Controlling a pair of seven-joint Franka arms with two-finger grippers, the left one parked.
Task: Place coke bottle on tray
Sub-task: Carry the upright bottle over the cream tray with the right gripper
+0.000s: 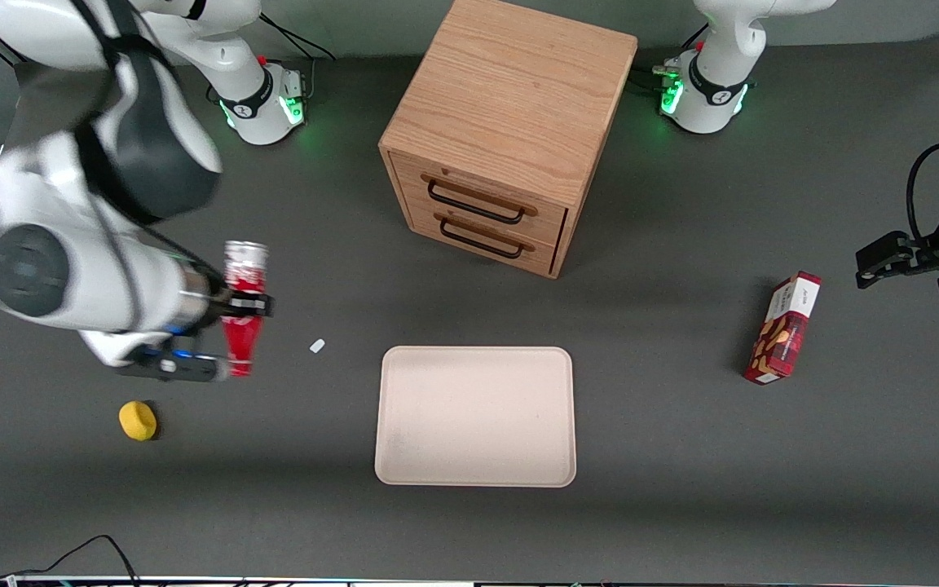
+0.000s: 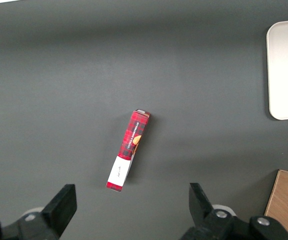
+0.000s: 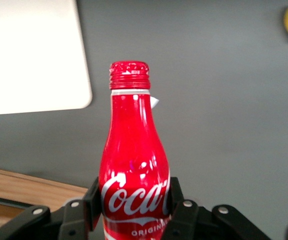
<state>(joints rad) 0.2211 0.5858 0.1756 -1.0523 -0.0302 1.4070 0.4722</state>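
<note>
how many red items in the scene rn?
2. The coke bottle is held in the gripper, lifted over the table toward the working arm's end. The snack box lies on the table toward the parked arm's end. None on the tray.

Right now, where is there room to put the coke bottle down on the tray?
The whole tray is bare, so any spot inside its rim works. The gripper holds the coke bottle above the table toward the working arm's end, with a small white scrap lying between it and the tray. The drawer cabinet crowds the table farther from the camera.
</note>
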